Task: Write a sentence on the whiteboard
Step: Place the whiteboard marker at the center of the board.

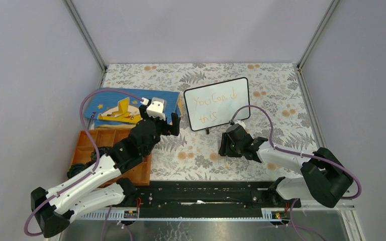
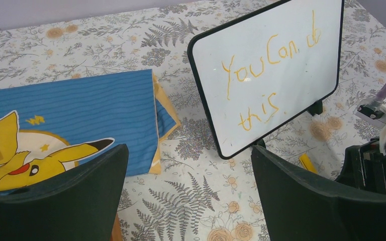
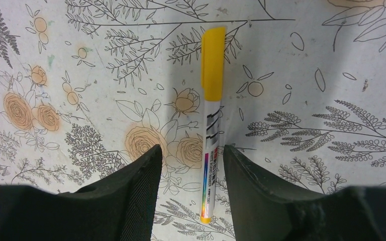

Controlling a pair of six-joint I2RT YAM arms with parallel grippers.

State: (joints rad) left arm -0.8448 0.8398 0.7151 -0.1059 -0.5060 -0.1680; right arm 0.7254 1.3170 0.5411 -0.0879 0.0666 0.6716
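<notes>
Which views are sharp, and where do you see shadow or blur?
Left wrist: the sentence on the whiteboard is sharp, the left gripper fingers dark and soft. Right wrist: the marker is sharp, a soft shadow beside it. Top external: writing faint.

Bright, even overhead light; soft shadows; focus sharp.

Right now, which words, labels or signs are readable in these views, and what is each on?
"You Can do this": the sentence, orange handwriting in two lines on the whiteboard.
Print on the marker: too small and blurred to read.
Cover of the blue book: cartoon picture and stars, no words showing.
</notes>
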